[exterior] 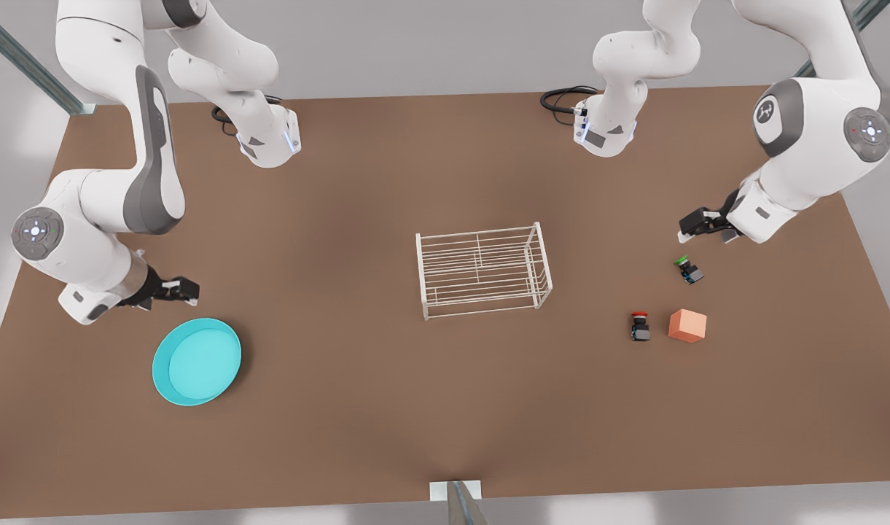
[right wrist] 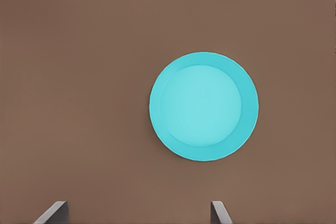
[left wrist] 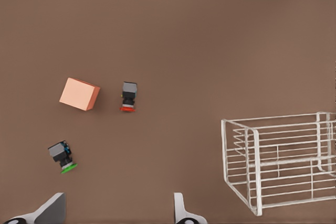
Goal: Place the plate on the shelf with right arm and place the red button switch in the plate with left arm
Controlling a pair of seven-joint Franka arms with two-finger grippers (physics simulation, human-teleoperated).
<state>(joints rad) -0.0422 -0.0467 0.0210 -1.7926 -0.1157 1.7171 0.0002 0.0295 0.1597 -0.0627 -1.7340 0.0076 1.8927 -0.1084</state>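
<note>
Nothing of the task was done yet. The plate (exterior: 197, 362) lay flat on the table (exterior: 386, 408) toward the front view's left, well apart from the shelf (exterior: 483, 271), which stood empty mid-table w/ both tiers bare. In the right wrist view the plate (right wrist: 203, 106) sat alone on the brown top, nothing in it.

The right hand (exterior: 186, 290) hung just beside the plate's far rim, above it, not touching. Its fingers (right wrist: 52, 212) were spread wide apart, holding nothing.

The red button switch (exterior: 640, 326) stood on the table toward the front view's right, just beside the orange cube (exterior: 687, 325) but not touching it, and well apart from the shelf. The green-capped switch (exterior: 688, 270) lay a bit farther back, tilted. The left wrist view showed the same trio: red switch (left wrist: 128, 96), cube (left wrist: 79, 94), green switch (left wrist: 63, 156), w/ the shelf's end (left wrist: 283, 161) off to one side.

The left hand (exterior: 696, 224) hovered near the green switch, farther from the red one. Its fingers (left wrist: 181, 211) were apart, empty.

Left to do, as I'd judge it: right arm grasps the plate by the rim, carries it over and sets it on the shelf; only then does the left arm pick the red switch (not the green one it sat closer to) and drop it in the plate. So both steps remained, approx. 0% complete.
</note>
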